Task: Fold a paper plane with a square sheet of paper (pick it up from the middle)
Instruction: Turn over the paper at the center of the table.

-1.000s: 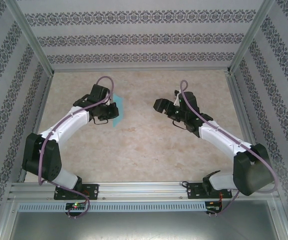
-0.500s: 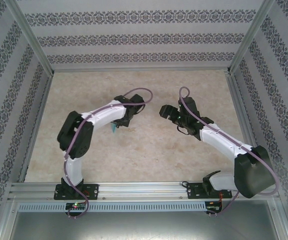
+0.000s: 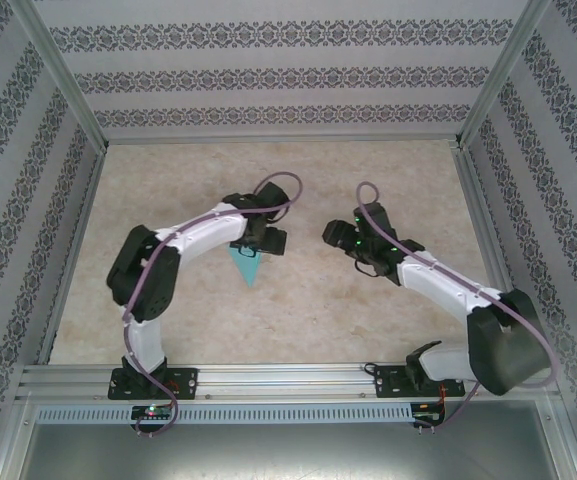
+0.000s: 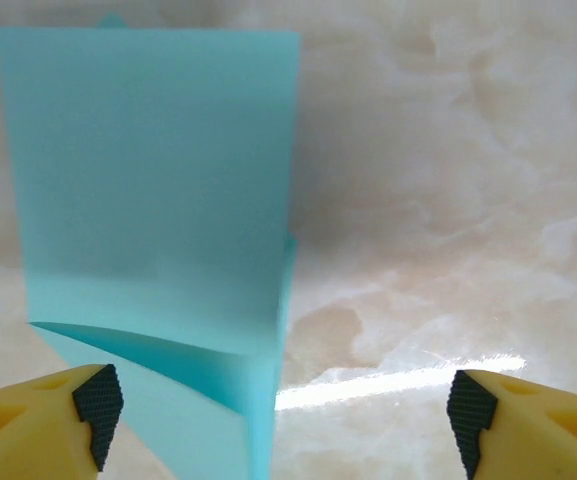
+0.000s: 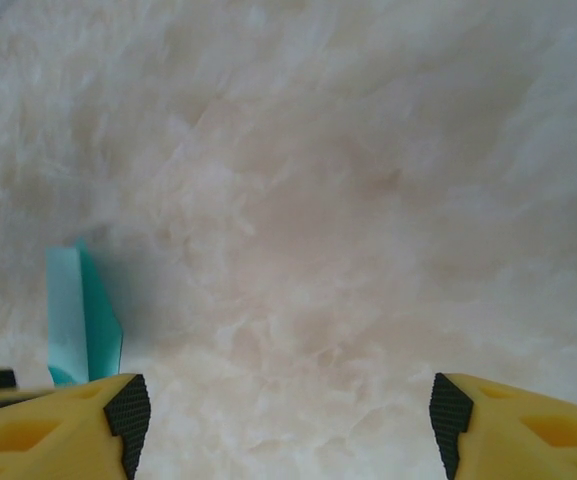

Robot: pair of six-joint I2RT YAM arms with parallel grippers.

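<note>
2 grippers spread, neither gripping | plane (image 3: 249, 268) on table (image 3: 298, 310) just under left gripper (image 3: 266, 240), nose toward bases | right gripper (image 3: 340, 235) well apart | tip: take it mid-crease, close gently, don't crush folds

A lab robot cell: aluminium-framed patterned panels (image 3: 288, 75) stand beyond and beside the left tool (image 3: 268, 245), walling a marbled table (image 3: 298, 310).
</note>
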